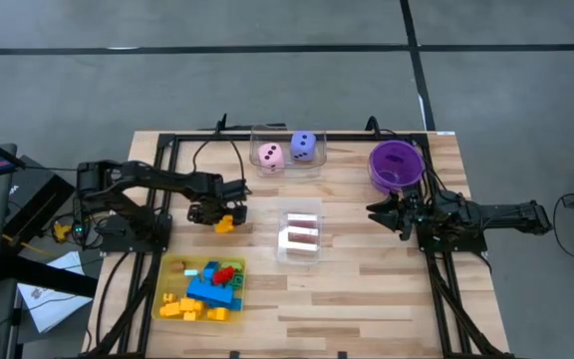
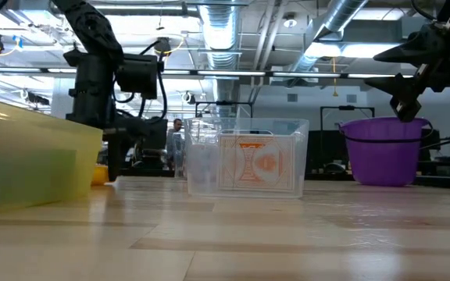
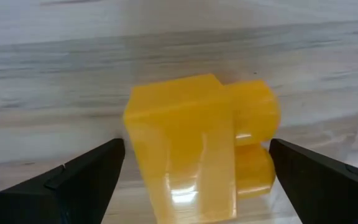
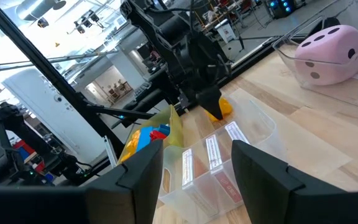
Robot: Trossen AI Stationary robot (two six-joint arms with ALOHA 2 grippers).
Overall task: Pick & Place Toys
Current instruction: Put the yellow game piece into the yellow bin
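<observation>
A yellow brick lies on the wooden table between the yellow tray and the far clear box; it also shows in the high view. My left gripper points down over it, open, one finger on either side with a gap to each. The tray holds several blue, yellow, red and green toys. A pink die and a purple die sit in a clear box. My right gripper waits open beside the purple bowl, with nothing between its fingers.
A clear box with playing cards stands at the table's middle. The clear box with the dice is at the far edge, the purple bowl at the far right. Bare wood lies near the front edge and right of the tray.
</observation>
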